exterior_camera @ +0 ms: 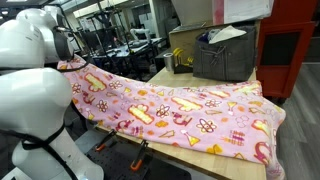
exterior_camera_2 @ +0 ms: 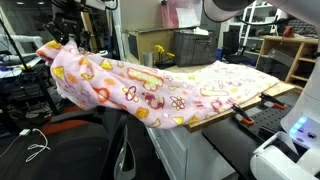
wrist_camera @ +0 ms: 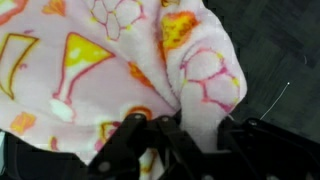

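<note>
Workshop benches and shelving crowd the background behind a wooden tabletop (exterior_camera: pixel 172 152). At the far left of both exterior views my tool (exterior_camera: pixel 66 48) hangs out past the tabletop's end, with my white arm (exterior_camera: pixel 35 70) filling the left edge of the frame in an exterior view. The tool is clamped on one corner of a pink blanket (exterior_camera: pixel 180 110) printed with yellow and red shapes.

From that pinched corner the blanket sags down and runs rightward, spread over most of the tabletop, and its near edge droops over the side. In an exterior view (exterior_camera_2: pixel 170 90) the lifted end hangs in loose folds at upper left, while the rest lies flat toward the right.

At the upper right of an exterior view, a grey crate (exterior_camera: pixel 225 58) stands just behind the blanket, with a cardboard box (exterior_camera: pixel 188 40) beside it.

In the wrist view the blanket (wrist_camera: pixel 90 60) fills the upper left. A bunched fold drops between my dark fingers (wrist_camera: pixel 125 140) at bottom centre, and dark floor (wrist_camera: pixel 280 50) shows at right.
</note>
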Controlling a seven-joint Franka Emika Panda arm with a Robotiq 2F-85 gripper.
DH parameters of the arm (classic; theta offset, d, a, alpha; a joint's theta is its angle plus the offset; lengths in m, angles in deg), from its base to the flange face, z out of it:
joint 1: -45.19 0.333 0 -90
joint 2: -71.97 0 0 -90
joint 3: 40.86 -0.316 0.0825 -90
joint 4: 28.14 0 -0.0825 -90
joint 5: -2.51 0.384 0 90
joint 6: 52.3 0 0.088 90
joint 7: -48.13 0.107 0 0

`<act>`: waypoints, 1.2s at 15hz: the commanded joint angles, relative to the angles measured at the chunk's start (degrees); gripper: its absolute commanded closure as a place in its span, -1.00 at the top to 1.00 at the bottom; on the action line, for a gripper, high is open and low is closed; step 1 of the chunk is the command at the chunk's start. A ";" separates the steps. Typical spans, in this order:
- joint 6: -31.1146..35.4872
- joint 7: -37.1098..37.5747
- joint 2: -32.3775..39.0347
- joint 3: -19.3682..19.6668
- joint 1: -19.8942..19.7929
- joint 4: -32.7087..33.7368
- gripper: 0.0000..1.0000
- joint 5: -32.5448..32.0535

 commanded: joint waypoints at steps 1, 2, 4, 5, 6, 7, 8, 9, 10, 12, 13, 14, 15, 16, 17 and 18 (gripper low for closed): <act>4.52 1.93 -1.13 1.79 1.22 -1.49 -0.27 -1.34; 5.32 2.57 -1.07 3.07 1.63 -1.43 -0.25 -2.39; 7.12 4.00 -1.22 5.28 2.23 -1.39 0.02 -4.39; 8.17 4.25 -1.41 6.36 2.50 -1.44 0.16 -5.10; 9.35 4.56 -1.60 7.20 2.68 -1.65 0.34 -6.30; 9.73 4.69 -1.92 8.15 2.78 -2.02 0.47 -7.62; 9.86 5.18 -1.85 9.28 2.78 -2.19 0.60 -8.95; 9.25 5.39 -1.68 10.63 2.63 -2.15 0.76 -10.48; 8.30 5.31 -1.58 11.48 2.23 -2.28 0.90 -11.35; 1.68 5.32 2.06 14.79 1.16 4.37 1.00 -11.26; 1.48 5.53 -1.56 15.11 0.12 -1.95 1.00 -11.82; -1.44 5.24 -1.39 16.08 -0.82 -1.88 1.00 -11.92; -6.73 4.57 2.14 16.65 -1.80 4.13 1.00 -11.41; -10.03 4.55 2.33 16.87 -2.76 4.20 1.00 -11.28; -14.25 3.60 2.17 16.03 -3.75 4.27 1.00 -10.18; -16.98 3.16 1.82 15.60 -4.34 3.58 1.00 -9.74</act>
